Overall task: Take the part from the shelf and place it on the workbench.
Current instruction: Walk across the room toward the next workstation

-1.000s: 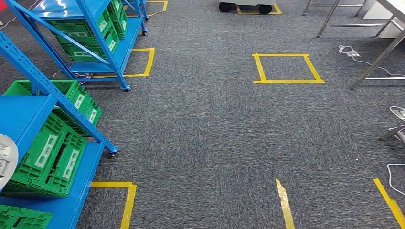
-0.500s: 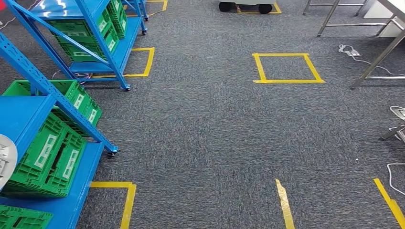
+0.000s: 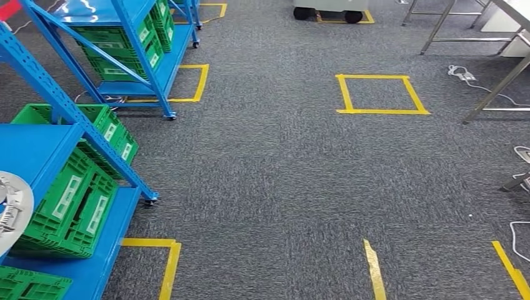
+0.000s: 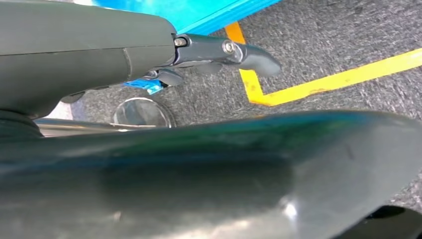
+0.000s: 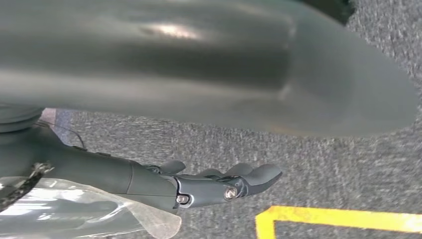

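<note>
A wide stretch of grey carpet [image 3: 281, 181] is lying open across the middle of the head view, with a yellow tape square [image 3: 382, 94] sitting at upper centre and shorter tape strips running off the lower edge. Two blue shelves are lining the left side, the near shelf [image 3: 37, 156] cutting off at the left and lower edges, the far shelf [image 3: 125, 44] reaching into the upper left. Metal table legs [image 3: 494, 81] are slanting in at the upper right.

Green crates [image 3: 72, 203] are sitting on both shelves; what they are holding is hard to make out. The part [image 3: 11, 209], a pale round piece, is resting on the near shelf at the left edge, half cut off.

The left hand [image 4: 219, 52] is hanging with fingers extended and gripping nothing. The right hand [image 5: 224, 184] is likewise hanging with fingers loosely apart, holding nothing.
</note>
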Motion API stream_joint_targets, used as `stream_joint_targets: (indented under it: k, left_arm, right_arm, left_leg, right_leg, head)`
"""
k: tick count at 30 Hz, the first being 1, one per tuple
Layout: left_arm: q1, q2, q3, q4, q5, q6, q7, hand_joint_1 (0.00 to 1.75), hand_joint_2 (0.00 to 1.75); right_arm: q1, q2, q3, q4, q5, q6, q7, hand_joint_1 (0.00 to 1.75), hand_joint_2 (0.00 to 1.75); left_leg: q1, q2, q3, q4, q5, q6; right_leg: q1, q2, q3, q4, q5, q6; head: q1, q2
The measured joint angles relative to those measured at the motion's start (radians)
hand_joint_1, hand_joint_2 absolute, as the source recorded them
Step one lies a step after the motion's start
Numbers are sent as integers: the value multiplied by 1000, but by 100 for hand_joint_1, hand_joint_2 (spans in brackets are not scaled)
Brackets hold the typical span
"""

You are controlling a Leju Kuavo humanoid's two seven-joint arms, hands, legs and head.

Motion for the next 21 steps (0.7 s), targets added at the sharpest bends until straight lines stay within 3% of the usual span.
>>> stream_joint_targets:
  k: [2, 3, 4, 5, 7, 8, 10, 13, 15, 18, 19, 20, 21]
  left_arm:
    - [-3, 0, -3, 0, 4, 3, -2, 0, 0]
    - [-4, 0, -5, 1, 5, 4, -2, 0, 0]
    - [-4, 0, -7, 2, 6, 5, -3, 0, 0]
    - [-4, 0, -8, 3, 6, 5, -4, 0, 0]
    - [-4, 0, -10, 4, 7, 6, -4, 0, 0]
    - [-4, 0, -11, 5, 8, 6, -4, 0, 0]
    - [-7, 1, -12, 6, 10, 6, -6, 0, 0]
    - [-8, 1, -15, 7, 16, 7, -7, 0, 0]
    - [-9, 1, -16, 7, 18, 7, -7, 0, 0]
    - [-9, 0, -18, 7, 21, 8, -8, 0, 0]
    - [-8, 0, -19, 8, 21, 8, -8, 0, 0]
    - [-7, 0, -20, 8, 22, 8, -8, 0, 0]
    - [-6, 1, -20, 9, 22, 8, -8, 0, 0]
  right_arm:
    - [1, 0, -3, 0, 1, 0, 0, 0, 0]
    - [3, 0, -5, 0, 1, 0, 0, 0, 0]
    - [4, 0, -6, 0, 2, 0, 0, 0, 0]
    - [5, 0, -8, 0, 2, 0, 0, 0, 0]
    - [5, 0, -9, 0, 3, 0, 0, 0, 0]
    - [4, 0, -9, 0, 3, 0, 0, 0, 0]
    - [2, 0, -9, 1, 5, 1, 0, 0, 0]
    - [4, -1, -11, 1, 6, 0, 0, 0, 0]
    - [4, -2, -13, 1, 6, 0, -1, 0, 0]
    - [2, -2, -14, 1, 8, 0, -1, 0, 0]
    - [2, -2, -14, 1, 8, 0, -2, 0, 0]
    - [3, -2, -14, 1, 9, 0, -2, 0, 0]
    - [3, -2, -15, 1, 9, 0, -2, 0, 0]
  left_leg:
    - [0, -8, 0, -1, -1, 1]
    - [0, -13, 1, 0, -2, 1]
    - [0, -18, 4, 0, -5, -1]
    - [1, -22, 10, 1, -8, -4]
    - [4, -29, 25, 2, -19, -14]
    - [4, -31, 30, 4, -24, -21]
    - [3, -35, 34, 9, -33, -34]
    - [5, -35, 36, 27, -41, -49]
    - [7, -33, 3, 98, -62, -56]
    - [8, -30, -121, 290, -133, -61]
    - [7, -30, -152, 322, -144, -58]
    - [5, -30, -165, 316, -135, -54]
    - [2, -30, -164, 278, -104, -46]
  right_leg:
    - [-2, 28, -67, 127, -63, 5]
    - [-2, 31, -98, 178, -80, 7]
    - [-3, 32, -114, 198, -77, 9]
    - [-4, 32, -112, 177, -53, 10]
    - [-9, 34, -65, 56, 25, 10]
    - [-10, 36, -43, -6, 42, 9]
    - [-6, 37, -21, -59, 44, -5]
    - [-3, 35, -4, -65, 42, -31]
    - [-3, 33, 17, -71, 37, -43]
    - [3, 31, 38, -73, 18, -54]
    - [5, 32, 47, -73, 10, -55]
    - [8, 32, 59, -73, 1, -55]
    - [10, 33, 72, -73, -9, -55]
  head:
    - [4, 0]
    - [5, 0]
    - [5, 0]
    - [5, 0]
    - [6, 0]
    - [8, 0]
    - [11, 0]
    - [8, 0]
    - [4, 0]
    - [1, 0]
    - [1, 0]
    - [1, 0]
    - [1, 0]
